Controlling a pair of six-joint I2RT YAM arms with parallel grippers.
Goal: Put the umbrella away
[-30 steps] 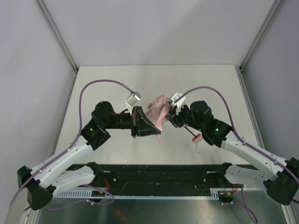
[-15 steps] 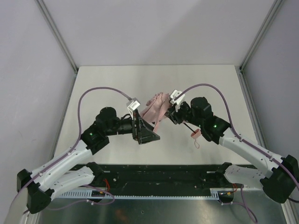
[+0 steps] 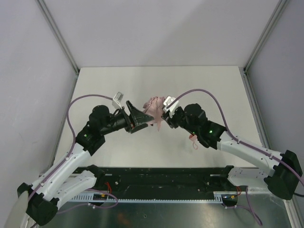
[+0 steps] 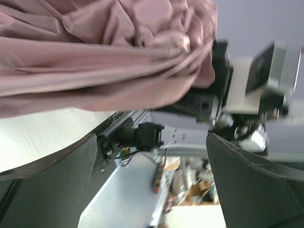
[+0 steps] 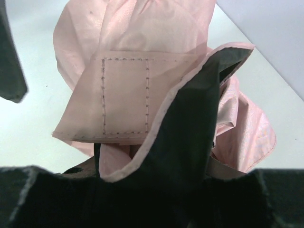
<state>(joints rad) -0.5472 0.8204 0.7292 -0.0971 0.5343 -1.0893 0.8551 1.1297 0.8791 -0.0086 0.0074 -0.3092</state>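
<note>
The umbrella is a crumpled bundle of pale pink fabric held above the table's middle. Its dark lining and a stitched pink strap fill the right wrist view. My right gripper is shut on the umbrella's folded canopy. The small pink handle with its loop hangs under the right arm. My left gripper stands wide open just left of the fabric, with nothing between its fingers. In the left wrist view the pink fabric lies above the jaws.
The white table is bounded by grey walls on three sides. A black rail with the arm bases runs along the near edge. Purple cables arc over both arms.
My left gripper has opened and swung back toward the left. The right arm has carried the umbrella a little to the left.
</note>
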